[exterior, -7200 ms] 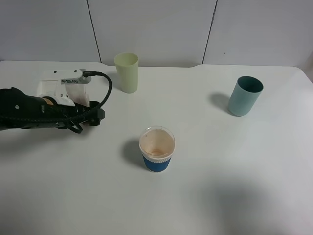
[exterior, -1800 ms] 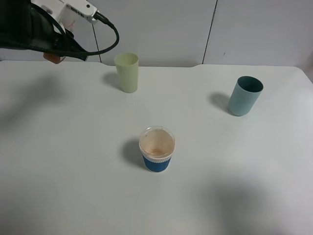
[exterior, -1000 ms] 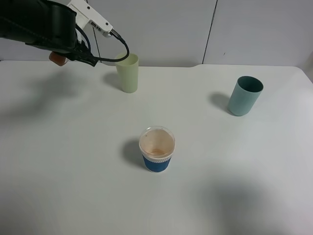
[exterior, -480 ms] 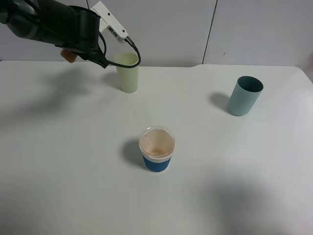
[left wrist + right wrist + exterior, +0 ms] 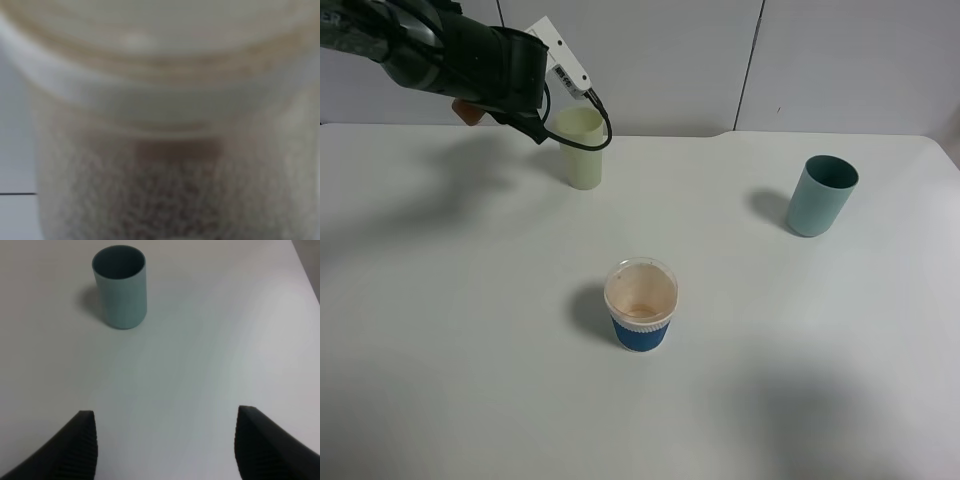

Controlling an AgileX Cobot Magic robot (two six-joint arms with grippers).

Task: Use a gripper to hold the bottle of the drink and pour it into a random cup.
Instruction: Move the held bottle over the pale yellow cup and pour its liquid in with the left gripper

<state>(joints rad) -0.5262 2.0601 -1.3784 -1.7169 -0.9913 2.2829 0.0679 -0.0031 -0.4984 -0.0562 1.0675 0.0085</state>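
The pale yellow-green cup stands upright at the back of the table, left of centre. My left gripper hangs in the air just to its left, at about rim height, shut on the bottle. From outside only an orange-brown bit of the bottle shows under the black arm. In the left wrist view the bottle fills the picture, blurred, with its wide pale neck and brownish contents. The white bracket and looping cable reach over the cup's rim. My right gripper is open above bare table.
A clear cup with a blue sleeve and white rim stands mid-table with a brownish film inside. A teal cup stands at the right and shows ahead of the right gripper as the teal cup. Grey wall panels close the back.
My left arm has swung right with the bottle, from well left of the yellow-green cup to right beside it, and has rolled over further. The cups have not moved.
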